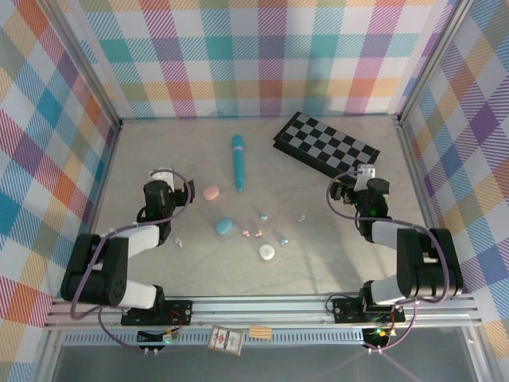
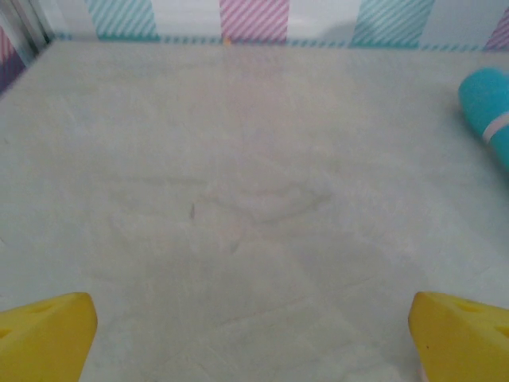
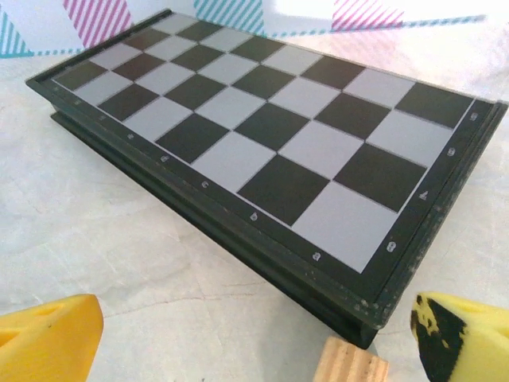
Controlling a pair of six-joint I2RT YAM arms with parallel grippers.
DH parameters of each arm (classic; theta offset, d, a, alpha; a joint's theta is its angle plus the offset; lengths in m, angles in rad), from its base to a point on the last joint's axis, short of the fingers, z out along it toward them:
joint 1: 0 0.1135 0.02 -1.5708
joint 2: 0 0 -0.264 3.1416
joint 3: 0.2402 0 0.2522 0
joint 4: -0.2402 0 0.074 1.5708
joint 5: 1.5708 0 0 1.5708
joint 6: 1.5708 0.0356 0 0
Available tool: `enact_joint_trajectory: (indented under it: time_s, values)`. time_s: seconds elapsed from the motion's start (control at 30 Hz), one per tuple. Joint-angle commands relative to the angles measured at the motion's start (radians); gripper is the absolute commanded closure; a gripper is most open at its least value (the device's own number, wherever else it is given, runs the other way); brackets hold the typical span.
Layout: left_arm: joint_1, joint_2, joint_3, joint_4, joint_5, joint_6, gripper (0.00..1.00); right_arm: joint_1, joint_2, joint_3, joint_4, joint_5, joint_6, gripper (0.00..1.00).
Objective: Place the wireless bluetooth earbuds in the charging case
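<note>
1. Plainly, no bud is in a case yet. The pink buds (image 1: 252, 232) lie just right of the blue case (image 1: 224, 226), and the far light blue bud (image 1: 262, 215) lies beyond them. The near light blue bud (image 1: 283, 239) is beside the white case (image 1: 266, 252), and a pale bud (image 1: 302, 216) lies farther right. All are loose mid-bench (image 1: 334, 255), between the arms.
2. Both claws point toward the far wall, so every bud lies inboard of them and back toward the arm bases. I judge each arm must swing inward and draw back.
3. The left claw (image 1: 163, 177) is somewhat nearer the pink buds and the pink case (image 1: 211, 192). The right claw (image 1: 362, 177) is nearer the pale bud.
4. The buds are too small to tell their long axes.
5. The left claw is spread wide and empty. Its yellow fingertips (image 2: 44, 338) are over bare bench, with the teal pen (image 2: 489, 119) at the right edge of its view.
6. The right claw is also spread wide and empty. It faces the chessboard (image 3: 270, 135), with a wooden block (image 3: 350, 364) just below.
</note>
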Motion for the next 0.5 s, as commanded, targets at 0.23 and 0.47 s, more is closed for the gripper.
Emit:
enact_joint_trajectory:
  time_s: [0.23, 0.47]
  values:
    - [-0.151, -0.246, 0.195, -0.526, -0.026, -0.078, 0.0, 0.24, -0.198, 0.136, -0.385, -0.052, -0.131, 0.01]
    - [-0.347, -0.264, 0.288, -0.814, 0.095, -0.047, 0.06, 0.355, -0.287, 0.165, -0.536, -0.265, -0.024, 0.01]
